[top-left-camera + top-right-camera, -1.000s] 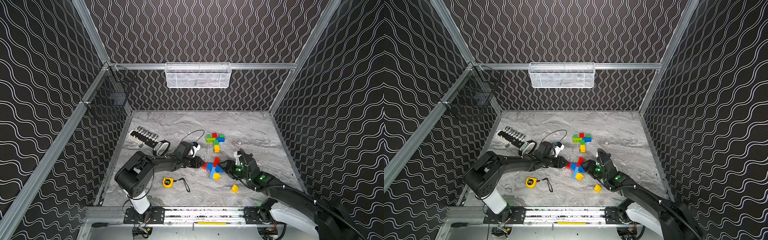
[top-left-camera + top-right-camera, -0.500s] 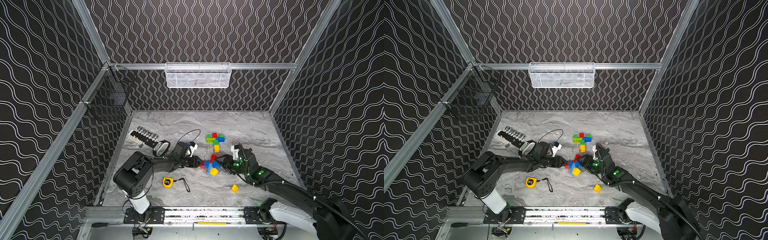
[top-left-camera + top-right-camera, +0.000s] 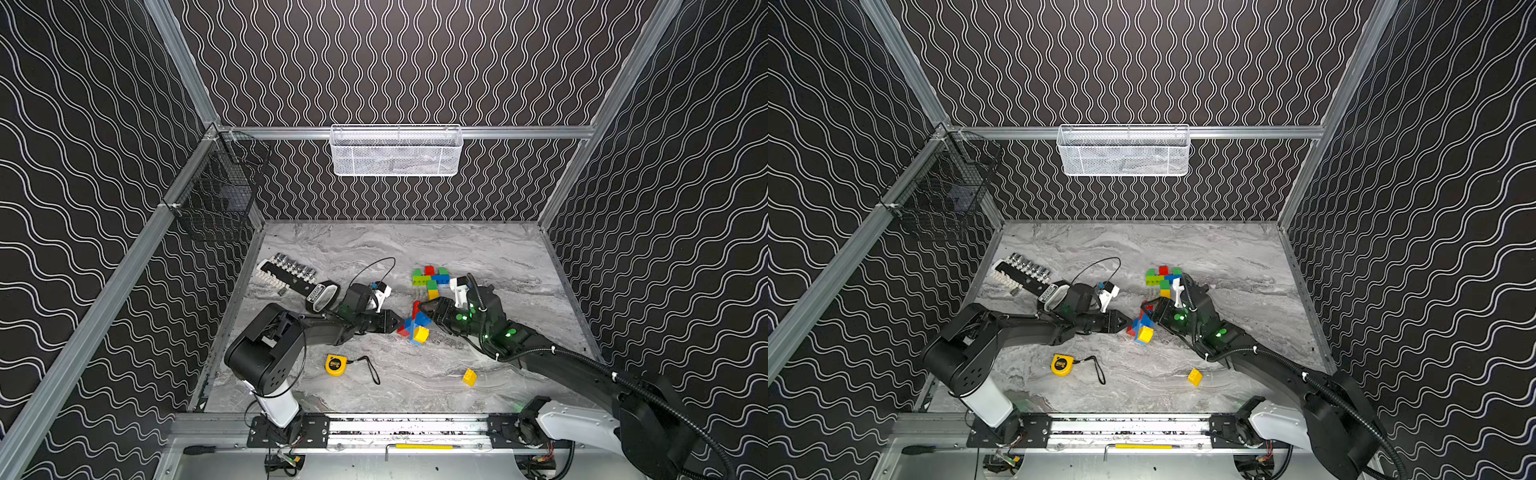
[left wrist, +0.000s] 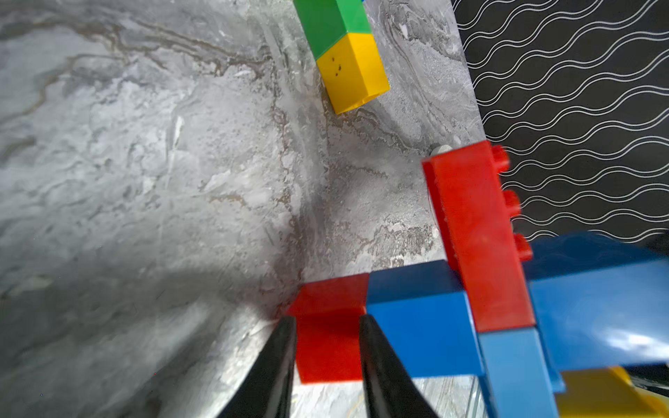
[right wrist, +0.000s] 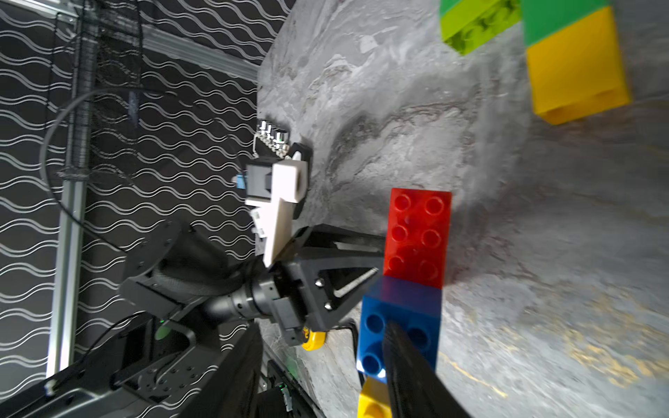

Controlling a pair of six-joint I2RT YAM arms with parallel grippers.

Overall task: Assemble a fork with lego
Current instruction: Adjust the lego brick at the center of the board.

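Observation:
The lego lies in three places. A joined piece of red, blue and yellow bricks sits mid-table between my two grippers. My left gripper is shut on the small red end brick of that piece. From the other side, my right gripper stands open. One of its fingers lies across the studded face of the blue brick, below the long red brick. A green, red, blue and yellow cluster rests just behind, and a single yellow brick lies nearer the front.
A yellow tape measure with a black strap lies front left. A socket rack sits at the back left beside my left arm. A white mesh basket and a black wire basket hang on the walls.
The joined piece and both grippers have shifted left and a little toward the back. The right arm has reached further in and the left arm has drawn back.

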